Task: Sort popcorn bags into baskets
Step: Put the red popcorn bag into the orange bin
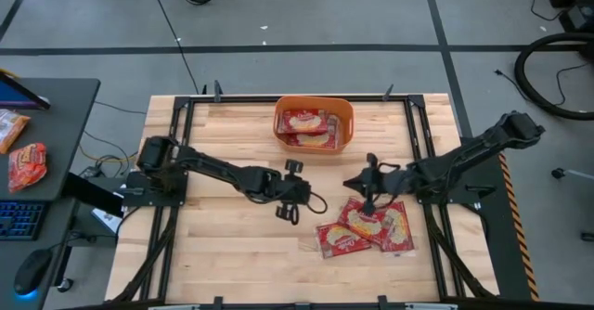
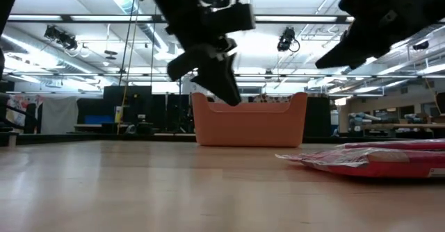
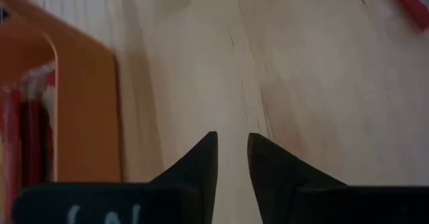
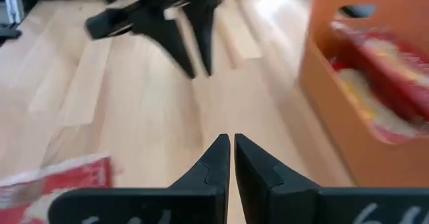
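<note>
The orange tub (image 1: 345, 129) (image 2: 250, 121) stands at the middle of the table's far edge, with red popcorn packets (image 1: 306, 122) (image 4: 389, 70) lying flat inside it. Further packets (image 1: 367, 226) (image 2: 375, 159) lie overlapping on the table right of centre, toward the near side. My left gripper (image 1: 288, 210) (image 3: 232, 150) hovers over bare wood at the table's middle, left of those packets, fingers pointing down and a narrow gap apart, holding nothing. My right gripper (image 1: 351, 182) (image 4: 232, 147) is shut and empty, above the table between the tub and the loose packets.
Black frame rails (image 1: 186, 124) run along the table's left, right and far sides. A dark side desk (image 1: 46, 143) left of the table carries an orange-and-white bag, a red bag (image 1: 28, 161) and a keyboard. Bare wood (image 1: 232, 245) lies open at the near left.
</note>
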{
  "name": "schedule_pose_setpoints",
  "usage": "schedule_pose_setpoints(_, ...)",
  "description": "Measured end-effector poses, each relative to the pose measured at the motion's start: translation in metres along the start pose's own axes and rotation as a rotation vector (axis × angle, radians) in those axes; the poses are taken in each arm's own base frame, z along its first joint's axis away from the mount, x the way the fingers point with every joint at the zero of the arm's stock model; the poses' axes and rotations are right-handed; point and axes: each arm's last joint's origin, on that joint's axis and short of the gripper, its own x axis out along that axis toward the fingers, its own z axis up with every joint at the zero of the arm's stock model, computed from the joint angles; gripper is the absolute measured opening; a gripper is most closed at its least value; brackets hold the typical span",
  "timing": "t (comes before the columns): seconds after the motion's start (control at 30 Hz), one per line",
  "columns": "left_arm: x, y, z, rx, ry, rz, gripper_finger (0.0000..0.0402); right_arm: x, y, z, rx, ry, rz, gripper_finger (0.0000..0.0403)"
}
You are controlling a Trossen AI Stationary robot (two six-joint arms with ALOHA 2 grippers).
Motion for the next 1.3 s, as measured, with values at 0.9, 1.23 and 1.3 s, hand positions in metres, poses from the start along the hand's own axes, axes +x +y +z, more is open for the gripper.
schedule_pose_setpoints(0.9, -0.078, -0.025, -0.064, -0.179, -0.441, 0.106, 0.0148, 0.050, 0.146, 0.032, -0.058, 0.798, -0.351, 0.0183)
schedule_pose_setpoints(1.23, -0.096, -0.029, -0.078, -0.248, -0.492, 0.054, 0.0149, 0.038, 0.163, 0.028, -0.039, 0.797, -0.331, 0.0188)
schedule_pose_setpoints(1.3, -0.097, -0.031, -0.079, -0.246, -0.489, 0.045, 0.0149, 0.037, 0.164, 0.031, -0.029, 0.782, -0.308, 0.0188)
